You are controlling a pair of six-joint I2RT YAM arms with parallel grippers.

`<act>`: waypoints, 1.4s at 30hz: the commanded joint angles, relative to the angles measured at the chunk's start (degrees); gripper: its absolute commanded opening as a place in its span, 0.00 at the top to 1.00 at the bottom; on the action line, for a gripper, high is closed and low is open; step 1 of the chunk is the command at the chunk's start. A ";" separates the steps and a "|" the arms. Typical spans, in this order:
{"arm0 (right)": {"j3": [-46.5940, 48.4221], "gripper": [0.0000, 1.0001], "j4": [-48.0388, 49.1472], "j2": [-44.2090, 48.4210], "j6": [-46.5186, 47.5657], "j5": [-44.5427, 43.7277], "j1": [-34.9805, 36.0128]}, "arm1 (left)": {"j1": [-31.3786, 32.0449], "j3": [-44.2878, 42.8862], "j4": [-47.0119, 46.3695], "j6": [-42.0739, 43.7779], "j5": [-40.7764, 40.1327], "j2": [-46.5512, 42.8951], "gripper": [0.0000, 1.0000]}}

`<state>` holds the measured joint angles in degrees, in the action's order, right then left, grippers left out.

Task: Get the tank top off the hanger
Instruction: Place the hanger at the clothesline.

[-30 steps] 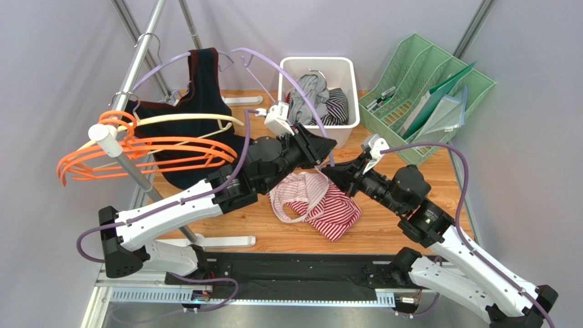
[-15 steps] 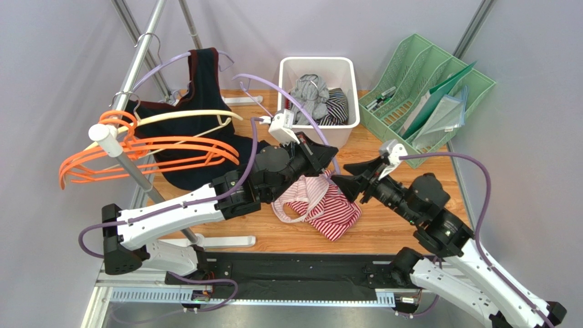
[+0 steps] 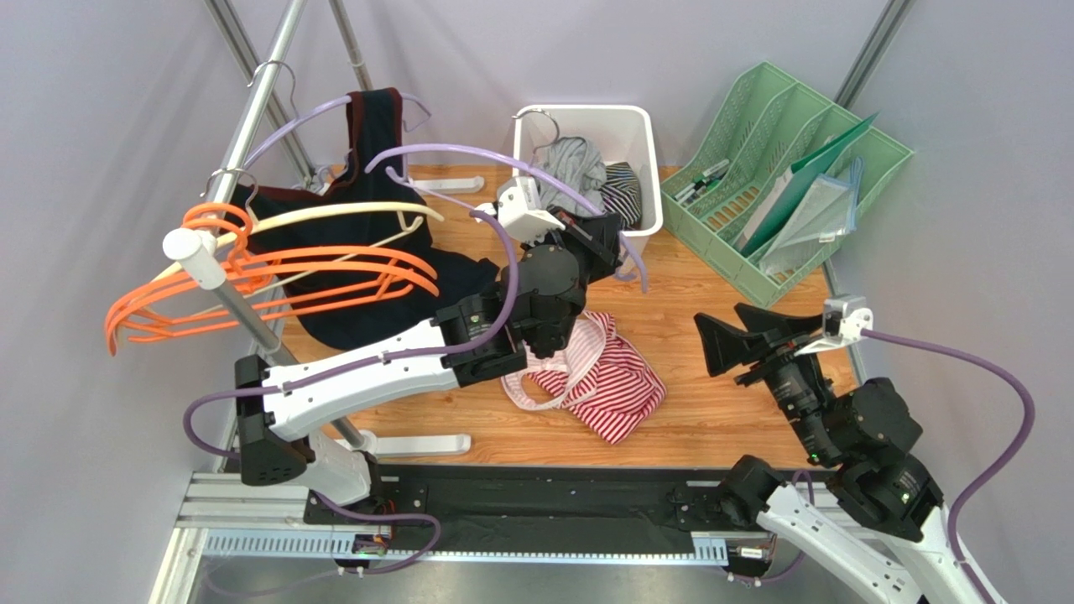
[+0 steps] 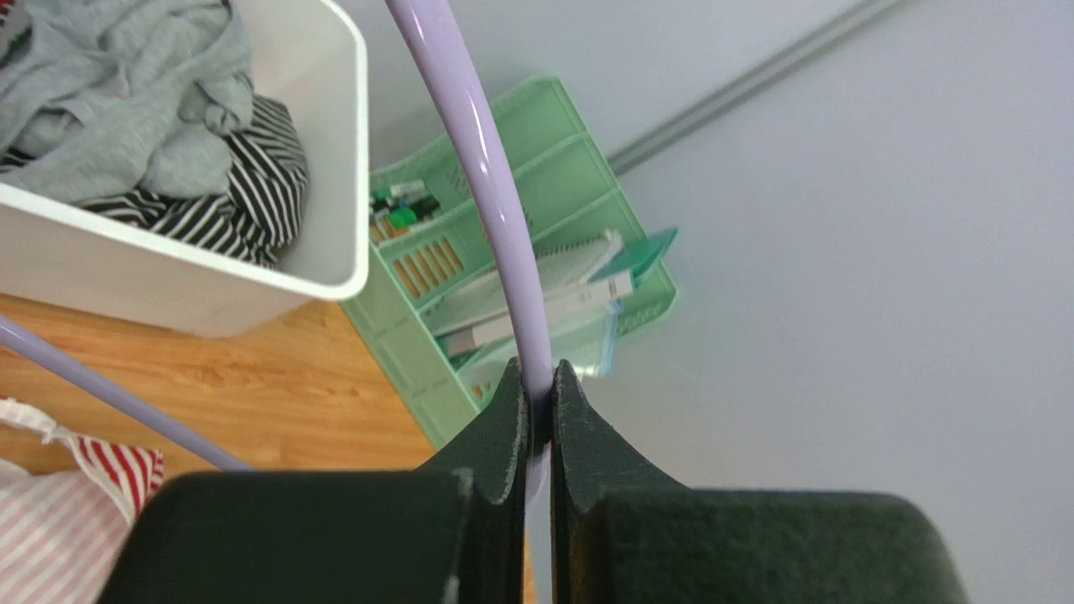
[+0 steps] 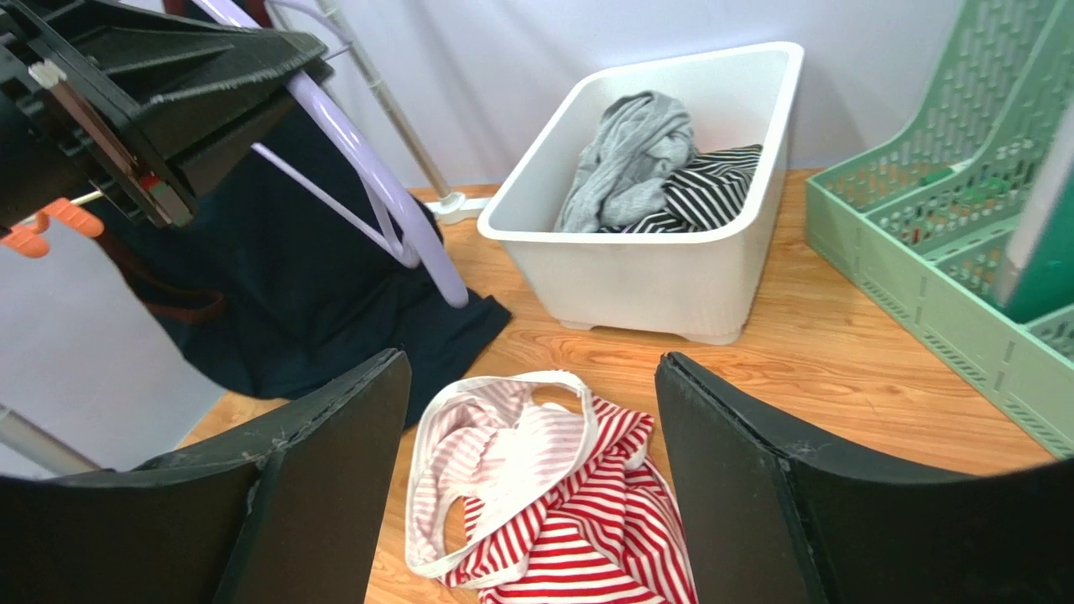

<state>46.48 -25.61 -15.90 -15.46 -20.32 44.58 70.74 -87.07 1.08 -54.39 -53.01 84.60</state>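
The red-and-white striped tank top [image 3: 593,378] lies crumpled on the wooden table, off the hanger; it also shows as the striped heap [image 5: 567,503] and at a corner [image 4: 63,503]. The lilac hanger [image 3: 479,156] is lifted above the table, its bar [image 4: 485,189] running up from my left gripper [image 4: 538,390], which is shut on it. From above, that left gripper [image 3: 613,239] sits beside the white bin. My right gripper [image 3: 719,342] stands open and empty to the right of the tank top, its jaws [image 5: 530,359] wide apart above the cloth. The hanger [image 5: 378,189] shows there too.
A white bin [image 3: 637,126] with grey and striped clothes stands at the back. A green file tray [image 3: 782,164] sits at the back right. On the left, a metal rack holds orange hangers [image 3: 290,271] and a dark garment [image 3: 366,214] that drapes onto the table.
My right gripper opened, let go of the lilac hanger and drew back to the right. My left gripper shut on the lilac hanger and raised it toward the bin. The tank top stayed on the table.
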 commanded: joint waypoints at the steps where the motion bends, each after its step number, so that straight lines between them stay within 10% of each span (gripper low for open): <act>1: 1.07 0.22 -3.39 1.75 -0.62 -4.64 -0.02 | -0.08 -4.34 -9.94 4.90 -12.37 2.32 1.00; 15: 0.81 0.10 -4.72 -5.98 -2.11 1.94 -0.02 | -4.03 -3.81 -46.25 35.31 -24.94 7.07 1.00; 42: -4.29 0.08 -0.67 -10.38 -5.10 6.69 -0.02 | -22.48 1.27 -19.63 12.91 -21.34 -8.13 1.00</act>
<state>42.54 -29.43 -25.26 -19.40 -14.85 44.56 49.45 -87.90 -20.80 -39.09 -75.07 78.81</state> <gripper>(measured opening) 0.914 0.019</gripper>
